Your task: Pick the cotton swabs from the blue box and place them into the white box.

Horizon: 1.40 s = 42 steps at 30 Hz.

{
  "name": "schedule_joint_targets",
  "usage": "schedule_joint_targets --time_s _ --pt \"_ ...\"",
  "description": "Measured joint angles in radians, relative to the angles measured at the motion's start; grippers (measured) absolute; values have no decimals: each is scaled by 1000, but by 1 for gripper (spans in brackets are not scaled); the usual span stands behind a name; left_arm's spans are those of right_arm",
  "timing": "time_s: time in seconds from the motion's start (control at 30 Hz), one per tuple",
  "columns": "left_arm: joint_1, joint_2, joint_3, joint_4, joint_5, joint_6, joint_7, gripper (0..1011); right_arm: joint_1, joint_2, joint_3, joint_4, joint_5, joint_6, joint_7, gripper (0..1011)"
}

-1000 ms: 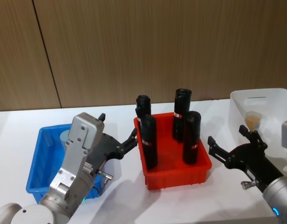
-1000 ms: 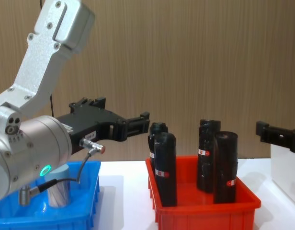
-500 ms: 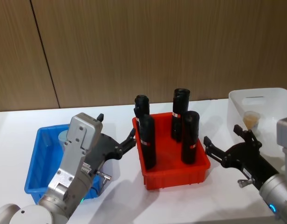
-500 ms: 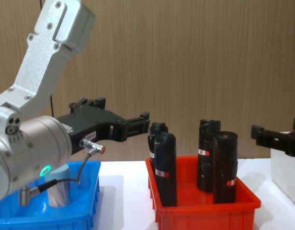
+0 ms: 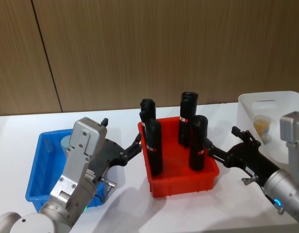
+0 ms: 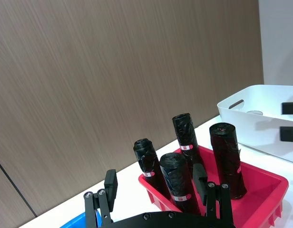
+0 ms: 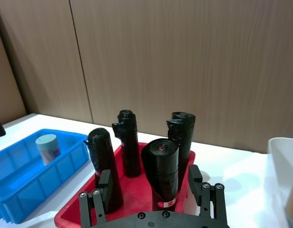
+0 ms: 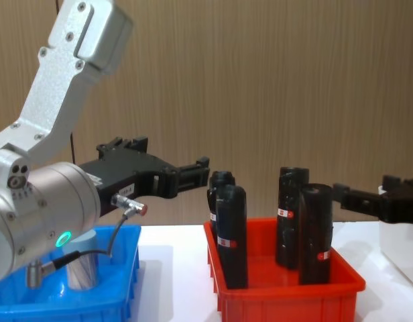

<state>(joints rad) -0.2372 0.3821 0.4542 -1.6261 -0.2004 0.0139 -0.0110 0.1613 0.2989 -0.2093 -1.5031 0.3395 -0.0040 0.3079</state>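
Both spread wide and empty: left end effector (image 5: 121, 132) hovers over the right edge of the blue box (image 5: 35, 170), right end effector (image 5: 222, 140) between red bin (image 5: 183, 182) and white box (image 5: 246, 111).

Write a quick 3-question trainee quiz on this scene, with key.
1. True or false: a jar sits in the white box.
2. How many black bottles stand in the red bin? A) two B) four C) six
3. Short answer: are the fingers of the right hand open or shut?
Key: 1 true; 2 B; 3 open.
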Motion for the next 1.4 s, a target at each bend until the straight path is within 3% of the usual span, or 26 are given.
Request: schedule_joint_targets --time_s 0.4,0.83,1.4 --pt "0 0 0 0 0 0 0 1004 158 -47 -4 249 42 -35 174 1002" --pt "0 0 0 0 0 0 0 1004 305 -91 -11 494 75 -79 299 1001" --pt "0 0 0 0 0 0 0 1004 407 -119 -12 665 90 -134 366 1001"
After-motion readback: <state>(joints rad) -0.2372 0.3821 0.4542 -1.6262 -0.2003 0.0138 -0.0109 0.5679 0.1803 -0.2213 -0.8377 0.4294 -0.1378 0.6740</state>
